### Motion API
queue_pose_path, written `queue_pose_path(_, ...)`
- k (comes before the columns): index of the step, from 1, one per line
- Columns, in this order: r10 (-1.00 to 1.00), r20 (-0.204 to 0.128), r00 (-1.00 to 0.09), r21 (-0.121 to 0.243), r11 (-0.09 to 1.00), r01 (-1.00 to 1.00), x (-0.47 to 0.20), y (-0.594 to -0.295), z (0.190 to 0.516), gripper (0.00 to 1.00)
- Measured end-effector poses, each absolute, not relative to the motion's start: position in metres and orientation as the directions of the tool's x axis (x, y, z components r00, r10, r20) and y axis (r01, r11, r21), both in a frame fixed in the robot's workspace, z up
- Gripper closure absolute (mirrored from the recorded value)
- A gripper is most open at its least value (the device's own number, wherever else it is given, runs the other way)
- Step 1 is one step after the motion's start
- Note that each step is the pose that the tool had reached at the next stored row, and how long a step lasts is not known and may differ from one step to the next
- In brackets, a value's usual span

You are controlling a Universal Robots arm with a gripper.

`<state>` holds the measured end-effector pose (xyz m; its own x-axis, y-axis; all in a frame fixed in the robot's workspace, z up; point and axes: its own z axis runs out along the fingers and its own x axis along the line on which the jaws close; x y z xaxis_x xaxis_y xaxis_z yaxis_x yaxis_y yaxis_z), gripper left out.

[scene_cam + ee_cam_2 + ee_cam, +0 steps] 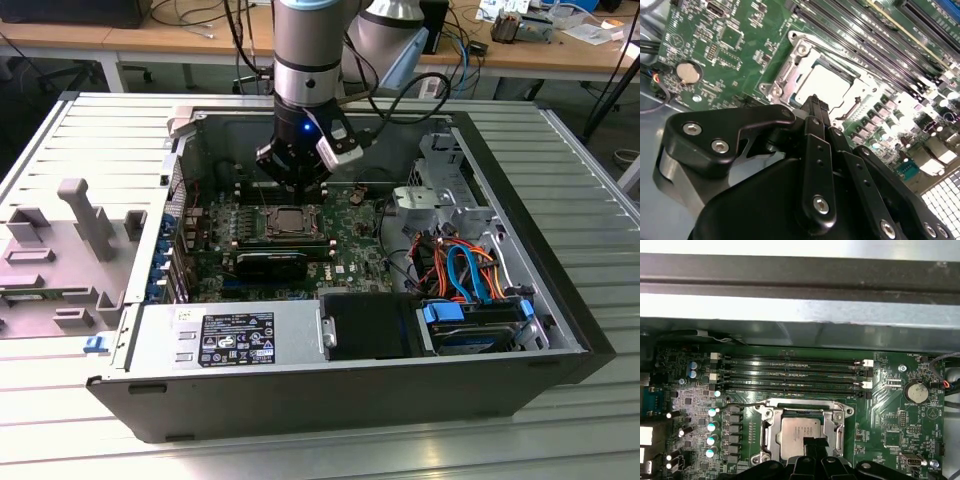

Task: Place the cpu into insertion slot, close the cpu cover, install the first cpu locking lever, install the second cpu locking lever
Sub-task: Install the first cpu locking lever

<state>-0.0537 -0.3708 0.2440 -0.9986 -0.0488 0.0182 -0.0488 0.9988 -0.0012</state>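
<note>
While the arm hangs down into the open computer case [560, 300], the gripper [297, 183] sits just above the insertion slot [289, 222] near the middle of the green circuit board [350, 250]. Second wrist view: black fingers [816, 107] pressed together to a narrow tip, nothing between them, tip over the edge of the socket. The cpu [823, 85] lies flat in the slot, dull silver top facing up; same chip in the first wrist view [801, 432], with the fingertips [812, 446] overlapping its near edge. The cpu cover [836, 420] frames the chip, silvery, lying down around it rather than standing up. A thin wire lever [742, 405] runs along one side of the socket; cannot tell if it is latched. Memory slots [790, 375] lie beside the socket, a round coin battery [915, 391] further along the board. Blue and orange cables [465, 270] lie toward the exterior view's right.
</note>
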Motion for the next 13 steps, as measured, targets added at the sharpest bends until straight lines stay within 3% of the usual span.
queue_pose_path(13, -0.049, -0.007, -0.999, 0.026, 0.998, -0.049, -0.096, -0.371, 0.251, 0.89)
